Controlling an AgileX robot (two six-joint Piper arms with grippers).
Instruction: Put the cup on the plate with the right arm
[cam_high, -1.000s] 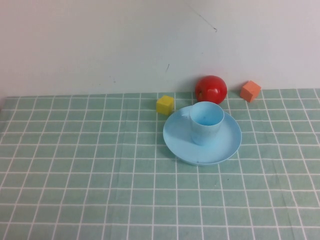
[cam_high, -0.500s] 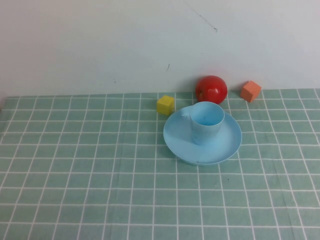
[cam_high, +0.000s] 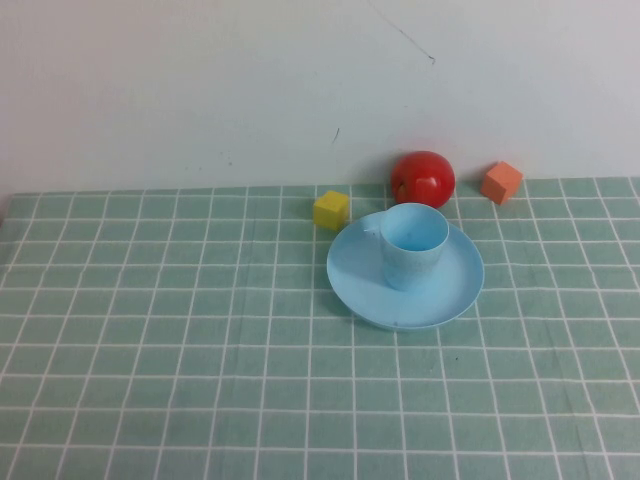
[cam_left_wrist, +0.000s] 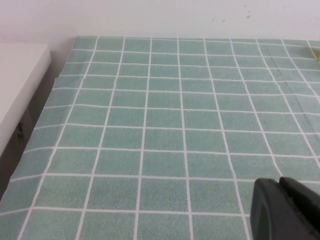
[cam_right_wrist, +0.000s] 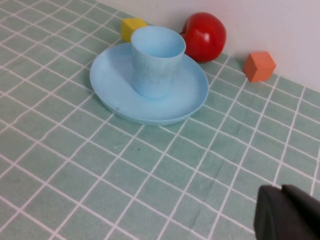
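The light blue cup (cam_high: 412, 243) (cam_right_wrist: 156, 60) stands upright on the light blue plate (cam_high: 455, 292) (cam_right_wrist: 112, 82), towards the back of the green checked cloth. My right gripper (cam_right_wrist: 281, 189) is shut with nothing in it, pulled back well clear of the plate over bare cloth. My left gripper (cam_left_wrist: 280, 181) is shut and empty too, hovering above the cloth near the table's left side. Neither arm shows in the high view.
A red ball (cam_high: 422, 179) (cam_right_wrist: 204, 36) sits just behind the plate against the white wall. A yellow cube (cam_high: 330, 210) (cam_right_wrist: 132, 26) is behind the plate to its left, an orange cube (cam_high: 501, 182) (cam_right_wrist: 259, 65) to the right. A white ledge (cam_left_wrist: 20, 85) borders the table's left edge.
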